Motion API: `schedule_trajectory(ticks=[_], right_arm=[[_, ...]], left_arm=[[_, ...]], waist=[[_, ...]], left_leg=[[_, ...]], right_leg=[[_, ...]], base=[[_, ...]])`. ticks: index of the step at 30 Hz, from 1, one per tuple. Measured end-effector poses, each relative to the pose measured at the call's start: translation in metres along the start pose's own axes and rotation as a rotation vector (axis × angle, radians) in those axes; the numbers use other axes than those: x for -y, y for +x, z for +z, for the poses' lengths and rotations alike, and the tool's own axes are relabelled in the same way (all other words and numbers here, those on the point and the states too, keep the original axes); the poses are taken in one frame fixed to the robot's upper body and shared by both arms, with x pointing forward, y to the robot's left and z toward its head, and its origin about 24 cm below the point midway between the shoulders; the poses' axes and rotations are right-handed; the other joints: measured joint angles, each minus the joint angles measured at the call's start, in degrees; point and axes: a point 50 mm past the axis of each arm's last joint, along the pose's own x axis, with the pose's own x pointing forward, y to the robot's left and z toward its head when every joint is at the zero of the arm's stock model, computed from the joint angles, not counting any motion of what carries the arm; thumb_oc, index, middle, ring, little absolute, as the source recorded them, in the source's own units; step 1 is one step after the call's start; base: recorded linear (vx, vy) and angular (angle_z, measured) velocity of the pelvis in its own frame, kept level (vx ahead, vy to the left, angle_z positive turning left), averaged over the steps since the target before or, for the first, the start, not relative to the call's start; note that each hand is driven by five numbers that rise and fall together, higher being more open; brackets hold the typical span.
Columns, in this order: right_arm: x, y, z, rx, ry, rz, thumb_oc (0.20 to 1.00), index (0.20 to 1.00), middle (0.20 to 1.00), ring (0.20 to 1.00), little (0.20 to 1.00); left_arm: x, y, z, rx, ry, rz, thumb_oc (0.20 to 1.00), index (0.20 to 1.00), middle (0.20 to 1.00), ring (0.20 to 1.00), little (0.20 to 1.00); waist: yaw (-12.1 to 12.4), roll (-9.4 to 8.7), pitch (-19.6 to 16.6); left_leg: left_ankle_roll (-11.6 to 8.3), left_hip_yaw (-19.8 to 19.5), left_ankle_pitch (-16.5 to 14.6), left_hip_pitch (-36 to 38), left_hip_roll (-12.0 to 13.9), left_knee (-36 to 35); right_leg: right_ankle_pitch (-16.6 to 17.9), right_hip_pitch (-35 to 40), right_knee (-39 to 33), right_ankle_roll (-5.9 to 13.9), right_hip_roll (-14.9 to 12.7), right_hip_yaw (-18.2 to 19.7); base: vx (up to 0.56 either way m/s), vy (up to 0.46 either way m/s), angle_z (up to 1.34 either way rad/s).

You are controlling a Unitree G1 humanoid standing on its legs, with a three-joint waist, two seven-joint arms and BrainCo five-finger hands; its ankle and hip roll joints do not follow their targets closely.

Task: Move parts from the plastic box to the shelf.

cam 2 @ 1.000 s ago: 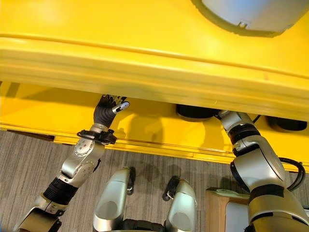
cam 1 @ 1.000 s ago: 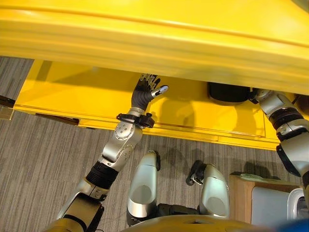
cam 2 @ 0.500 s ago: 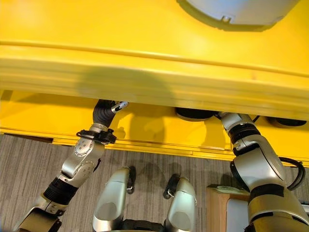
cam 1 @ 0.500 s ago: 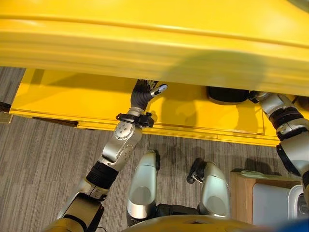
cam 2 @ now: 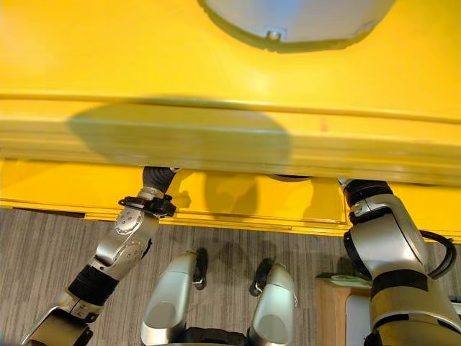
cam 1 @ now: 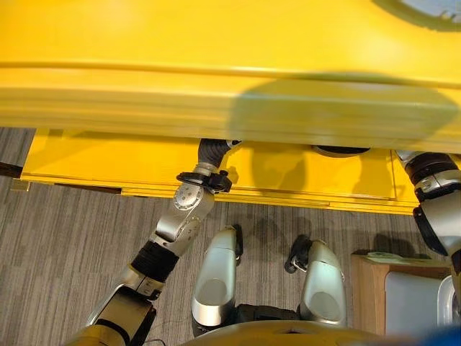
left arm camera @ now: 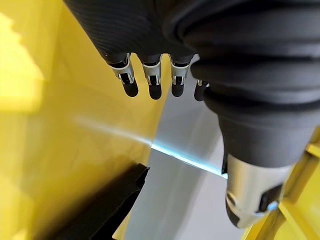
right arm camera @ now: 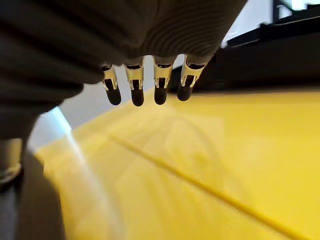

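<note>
Reaching: both arms are extending into the yellow shelf (cam 1: 216, 108), under its upper board, likely to set down or fetch a part.
Left hand (left arm camera: 150, 75): fingers are hanging straight and released, grasping nothing.
Right hand (right arm camera: 145, 85): fingers are relaxing likewise, empty; a dark object (right arm camera: 270, 55) is sitting just beyond the fingertips.
Parts: a grey rounded piece (cam 2: 295, 18) is resting on the top board.
Writing: none is readable.
</note>
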Motion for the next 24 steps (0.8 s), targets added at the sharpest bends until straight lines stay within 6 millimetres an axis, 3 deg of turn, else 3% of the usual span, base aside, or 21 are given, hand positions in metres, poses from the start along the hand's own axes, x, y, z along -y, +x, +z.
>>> schedule_trajectory(ticks=[3, 8, 12, 15, 17, 19, 21, 24], right_arm=[[0.007, 0.000, 0.009, 0.027, 0.093, -0.050, 1.000, 1.000, 1.000, 1.000, 1.000], [0.019, -0.007, 0.043, 0.191, 0.250, -0.134, 1.000, 1.000, 1.000, 1.000, 1.000], [0.027, -0.022, 0.064, 0.322, 0.400, -0.157, 1.000, 1.000, 1.000, 1.000, 1.000], [0.035, -0.052, 0.067, 0.446, 0.542, -0.181, 1.000, 1.000, 1.000, 1.000, 1.000], [0.031, -0.067, 0.059, 0.476, 0.573, -0.169, 1.000, 1.000, 1.000, 1.000, 1.000], [0.016, -0.091, 0.034, 0.432, 0.669, -0.142, 1.000, 1.000, 1.000, 1.000, 1.000], [-0.013, -0.122, 0.008, 0.366, 0.715, -0.055, 1.000, 1.000, 1.000, 1.000, 1.000], [-0.040, -0.140, -0.028, 0.241, 0.674, 0.029, 1.000, 1.000, 1.000, 1.000, 1.000]], left_arm=[[0.000, 0.000, 0.000, 0.000, 0.003, 0.000, 1.000, 1.000, 1.000, 1.000, 1.000], [0.001, -0.001, -0.001, -0.006, 0.002, -0.005, 1.000, 1.000, 1.000, 1.000, 1.000], [-0.001, -0.006, -0.004, -0.018, -0.004, 0.007, 1.000, 1.000, 1.000, 1.000, 1.000], [-0.008, -0.013, -0.003, -0.017, -0.016, 0.041, 1.000, 1.000, 1.000, 1.000, 1.000], [-0.013, -0.017, -0.002, -0.016, -0.019, 0.064, 1.000, 1.000, 1.000, 1.000, 1.000], [-0.017, -0.025, -0.001, -0.008, -0.044, 0.095, 1.000, 1.000, 1.000, 1.000, 1.000], [-0.024, -0.035, 0.000, 0.001, -0.061, 0.141, 1.000, 1.000, 1.000, 1.000, 1.000], [-0.029, -0.039, 0.001, 0.012, -0.072, 0.170, 1.000, 1.000, 1.000, 1.000, 1.000]], waist=[[-0.1, 0.02, 0.0], [-0.9, 0.12, 0.0], [-2.1, 0.39, -0.2], [-2.5, 0.43, -0.2], [-3.2, 0.54, -0.2], [-4.3, 0.54, -0.5], [-6.1, 0.61, -0.7], [-8.0, 1.04, -1.0]], left_leg=[[-0.10, 0.5, 0.2, 1.1, 0.0, -0.8], [-0.66, 0.5, 1.0, 2.6, 0.1, -2.5], [-0.73, 0.8, 1.4, 3.3, 0.4, -3.7], [-1.04, 1.0, 2.0, 4.5, 0.7, -5.7], [-1.20, 1.2, 2.2, 6.1, 0.7, -7.3], [-1.59, 1.2, 2.5, 8.1, 0.9, -9.2], [-1.93, 1.8, 2.9, 9.6, 1.3, -11.4], [-2.26, 2.4, 3.4, 10.4, 1.7, -13.3]], right_leg=[[0.0, 0.4, -0.1, 0.00, 0.1, 0.6], [0.0, 1.6, -1.2, 0.00, 0.6, 0.5], [0.7, 2.3, -2.8, -0.32, 1.4, 0.6], [1.5, 3.3, -5.2, -0.29, 2.4, 0.8], [1.7, 4.8, -6.4, -0.13, 2.7, 0.8], [1.9, 6.6, -8.3, -0.27, 3.6, 1.1], [2.4, 8.0, -10.6, -0.10, 4.5, 1.4], [3.1, 8.5, -12.5, -0.09, 5.3, 1.6]], base=[[0.03, 0.018, -0.09], [0.00, 0.035, -0.01], [0.04, 0.035, -0.05], [0.04, 0.025, -0.07], [0.06, 0.030, -0.04], [0.07, 0.017, -0.04], [0.05, 0.008, -0.12], [0.06, 0.009, -0.13]])
